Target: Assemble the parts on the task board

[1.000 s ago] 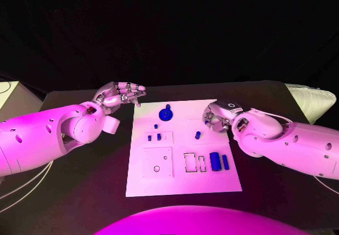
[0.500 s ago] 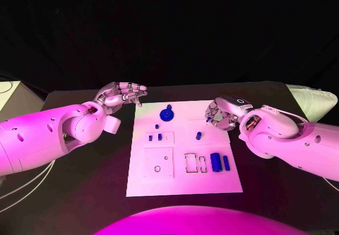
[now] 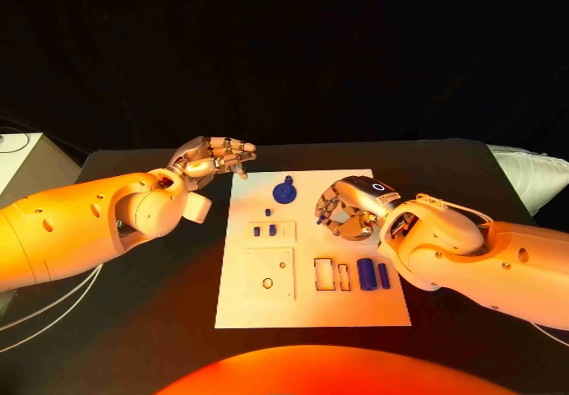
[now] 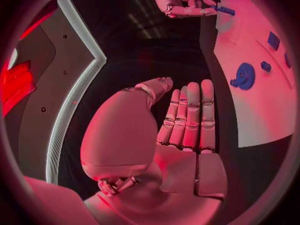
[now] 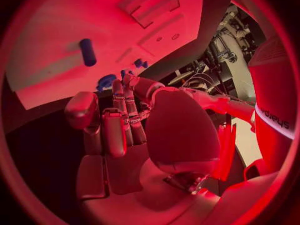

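- Task board (image 3: pixel 311 309), white plate, is lying between both hands; most of it is sitting nearer the robot than either hand.
- R hand (image 3: pixel 346 207) is hovering over the board's mid-right w/ fingers curled in. In the L wrist view (image 4: pixel 187 5) it looks to be pinching a small blue part (image 4: pixel 226 10) at the fingertips.
- L hand (image 3: pixel 211 156) is hanging off the board's far-left corner, fingers pressed together and bent, holding nothing (image 4: pixel 187 120).
- Step, as judged: R hand is carrying a part toward its seat; next move calls for lining it up w/ a slot and lowering.
- Round blue part (image 3: pixel 284 192) is lying just left of the R hand.
- Two blue bars (image 3: pixel 365 272) are sitting near side of the R hand, beside the rectangular slots (image 3: pixel 321 274).
- Two small blue pegs (image 3: pixel 265 231) are standing further left; nothing seems to be blocking the way.
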Controlling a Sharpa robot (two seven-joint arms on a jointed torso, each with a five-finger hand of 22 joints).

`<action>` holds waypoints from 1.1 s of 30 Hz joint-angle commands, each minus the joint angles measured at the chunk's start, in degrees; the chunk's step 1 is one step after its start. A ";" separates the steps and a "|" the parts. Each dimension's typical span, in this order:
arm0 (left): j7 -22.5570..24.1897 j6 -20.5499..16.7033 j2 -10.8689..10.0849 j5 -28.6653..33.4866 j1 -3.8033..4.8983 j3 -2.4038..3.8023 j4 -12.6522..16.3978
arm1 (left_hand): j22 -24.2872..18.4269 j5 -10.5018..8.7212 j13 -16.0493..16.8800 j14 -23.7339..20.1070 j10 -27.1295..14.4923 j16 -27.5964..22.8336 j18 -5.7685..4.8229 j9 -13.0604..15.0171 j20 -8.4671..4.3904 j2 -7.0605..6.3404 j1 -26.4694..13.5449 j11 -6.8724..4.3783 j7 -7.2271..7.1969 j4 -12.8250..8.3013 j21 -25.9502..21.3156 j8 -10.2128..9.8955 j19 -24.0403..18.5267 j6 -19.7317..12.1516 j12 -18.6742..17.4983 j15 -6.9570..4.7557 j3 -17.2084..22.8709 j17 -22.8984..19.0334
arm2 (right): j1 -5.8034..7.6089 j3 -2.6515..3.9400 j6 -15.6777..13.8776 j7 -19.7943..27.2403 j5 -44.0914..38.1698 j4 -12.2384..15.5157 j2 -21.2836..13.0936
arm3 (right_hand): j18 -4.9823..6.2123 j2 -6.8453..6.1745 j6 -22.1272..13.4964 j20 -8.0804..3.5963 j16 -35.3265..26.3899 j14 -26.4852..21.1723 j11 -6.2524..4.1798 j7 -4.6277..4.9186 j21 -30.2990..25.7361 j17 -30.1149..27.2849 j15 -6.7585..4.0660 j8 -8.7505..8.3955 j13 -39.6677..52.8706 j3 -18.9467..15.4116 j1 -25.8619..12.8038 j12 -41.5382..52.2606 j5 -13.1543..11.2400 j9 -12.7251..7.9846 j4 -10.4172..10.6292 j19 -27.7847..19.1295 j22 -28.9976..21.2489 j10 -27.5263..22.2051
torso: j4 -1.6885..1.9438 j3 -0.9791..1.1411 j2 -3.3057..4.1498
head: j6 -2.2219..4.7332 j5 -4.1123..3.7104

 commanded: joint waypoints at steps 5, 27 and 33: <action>0.36 0.99 0.26 0.41 0.02 0.04 0.36 | -0.07 0.37 -0.07 -0.41 -0.57 -0.41 0.31 -0.10 0.27 0.50 0.10 0.06 0.08 -0.42 -0.34 0.10 0.13 -0.30 -0.42 0.20 -0.03 -0.08 | -1.95 -0.46 0.34 1.29 -3.70 -0.12 2.91 | -0.79 0.29 0.47 0.05 0.23 3.52 -0.51 -0.09 0.24 0.79 -0.39 0.42 0.12 0.30 -0.14 0.05 0.23 0.13 -0.11 0.29 -0.15 0.95 | 0.07 -0.06 0.15 | -0.88 1.57; 0.02 0.80 0.83 0.23 0.02 0.03 0.98 | -0.04 0.44 -0.18 -0.51 -0.81 -0.53 0.31 -0.17 0.28 0.47 0.27 0.14 0.15 -0.73 -0.34 0.06 0.10 -0.53 -0.49 0.24 0.02 -0.17 | -5.63 -1.24 2.87 1.40 -6.54 -2.36 8.49 | -0.71 0.29 0.35 0.06 0.21 3.49 -0.50 -0.07 0.06 0.67 -0.37 0.53 0.10 0.42 -0.23 -0.09 -0.14 0.29 -0.26 0.06 -0.39 0.94 | -0.03 0.04 0.12 | -1.17 4.10; -0.08 0.87 1.01 0.21 0.03 0.03 0.95 | -0.03 0.44 -0.19 -0.53 -0.85 -0.55 0.31 -0.17 0.29 0.48 0.27 0.15 0.15 -0.75 -0.34 0.06 0.10 -0.54 -0.50 0.26 0.02 -0.18 | -5.89 -1.33 3.14 1.41 -6.82 -2.69 9.02 | -0.71 0.30 0.32 0.06 0.22 3.49 -0.49 -0.07 0.06 0.68 -0.38 0.54 0.10 0.45 -0.23 -0.11 -0.12 0.31 -0.28 0.05 -0.38 0.93 | 0.07 -0.03 0.10 | -1.17 4.03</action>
